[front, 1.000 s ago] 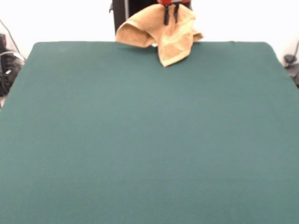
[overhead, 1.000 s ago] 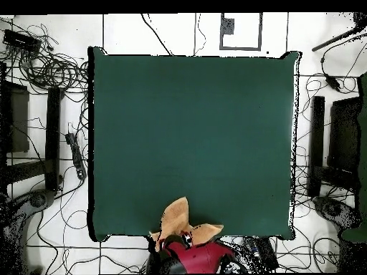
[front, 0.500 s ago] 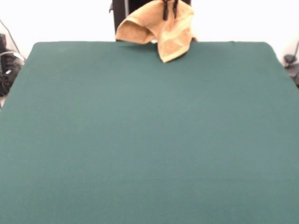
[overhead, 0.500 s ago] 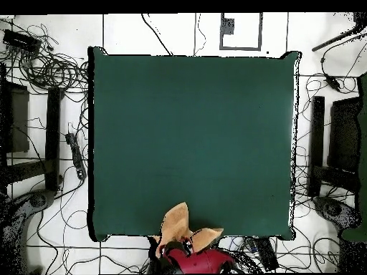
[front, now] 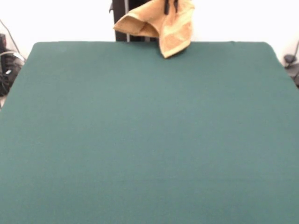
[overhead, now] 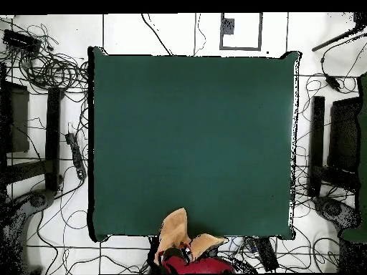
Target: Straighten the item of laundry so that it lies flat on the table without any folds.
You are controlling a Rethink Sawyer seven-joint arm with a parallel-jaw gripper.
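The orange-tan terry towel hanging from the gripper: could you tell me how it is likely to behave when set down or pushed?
The orange-tan terry towel is probably floppy: it hangs from the gripper in bunched folds with one corner drooping. It seems light, lifted by a single pinch. Pushed on the dark green felt-like table, it would likely wrinkle and drag rather than slide flat.

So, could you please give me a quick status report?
Gripper shut on towel. Towel bunched, hanging at table edge by the robot. Nothing in the way.
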